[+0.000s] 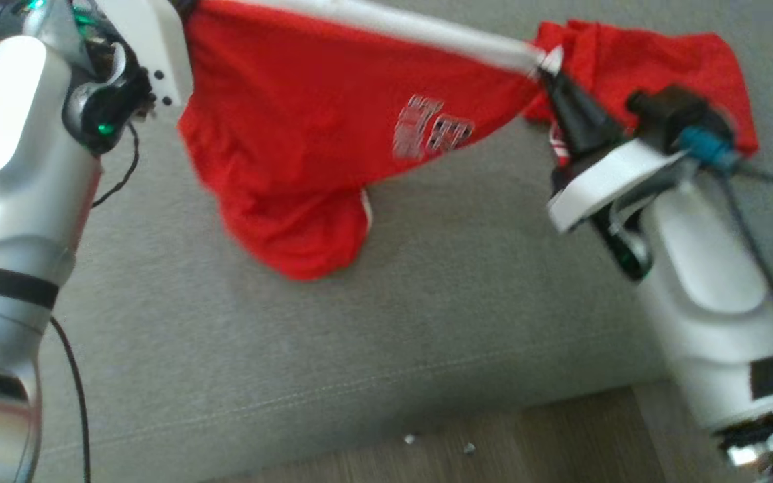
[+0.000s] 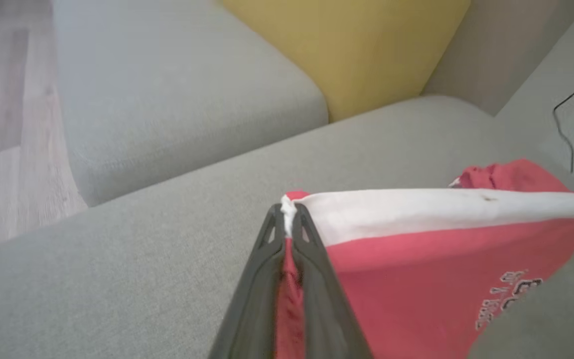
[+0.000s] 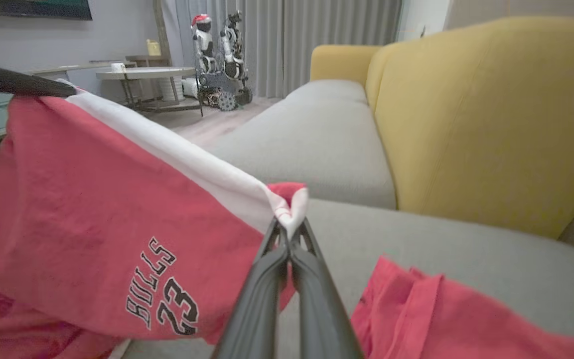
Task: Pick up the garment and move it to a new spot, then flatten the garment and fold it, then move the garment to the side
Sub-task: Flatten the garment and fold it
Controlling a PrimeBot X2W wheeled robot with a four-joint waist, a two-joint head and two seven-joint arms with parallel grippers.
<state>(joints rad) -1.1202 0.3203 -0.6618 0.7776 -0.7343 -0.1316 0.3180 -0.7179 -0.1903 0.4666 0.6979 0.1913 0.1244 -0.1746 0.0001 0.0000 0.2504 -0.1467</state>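
The garment (image 1: 306, 127) is a pair of red shorts with a white waistband and "BULLS 23" printed on it. It hangs stretched between my two grippers above the grey sofa seat (image 1: 427, 322). My left gripper (image 2: 287, 212) is shut on one end of the waistband (image 2: 416, 209), at the top left of the head view (image 1: 186, 9). My right gripper (image 3: 289, 227) is shut on the other end, seen in the head view (image 1: 546, 67). The garment's lower part sags and touches the seat (image 1: 299, 235). More red cloth (image 1: 661, 60) lies bunched on the seat beyond my right gripper; whether it belongs to the same garment I cannot tell.
A yellow back cushion (image 3: 486, 119) stands behind the seat. Another grey seat section (image 2: 177, 99) runs off to one side. The sofa's front edge (image 1: 373, 402) meets a wooden floor (image 1: 494, 449). A round table (image 3: 142, 75) and a small robot figure (image 3: 219, 55) stand far off.
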